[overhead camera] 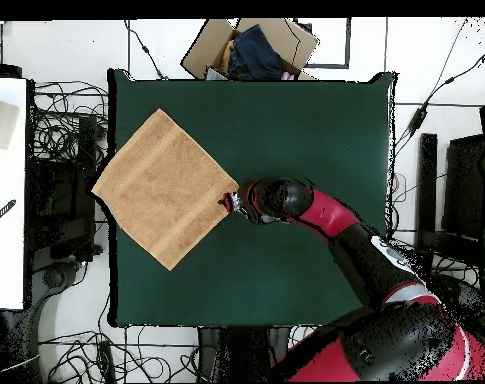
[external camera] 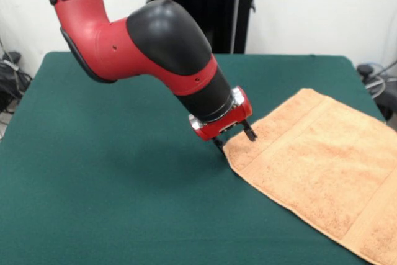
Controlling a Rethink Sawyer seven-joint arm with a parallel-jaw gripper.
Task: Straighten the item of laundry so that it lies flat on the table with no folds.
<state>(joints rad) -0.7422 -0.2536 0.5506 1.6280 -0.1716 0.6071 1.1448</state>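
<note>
Fingers [external camera: 234,138] astride towel [external camera: 322,166] corner, arm tilted.

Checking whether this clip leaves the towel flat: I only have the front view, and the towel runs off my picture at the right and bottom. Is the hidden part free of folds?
Observer: Yes. From overhead the whole towel shows as one flat diamond with no fold.
Operator: Is all of it on the table?
Observer: No. The corner farthest from the tool pokes past the edge of the table.
Operator: Is there anything beyond the table on my camera's side?
Observer: An open cardboard box with dark contents sits just past the edge on your camera's side.
</note>
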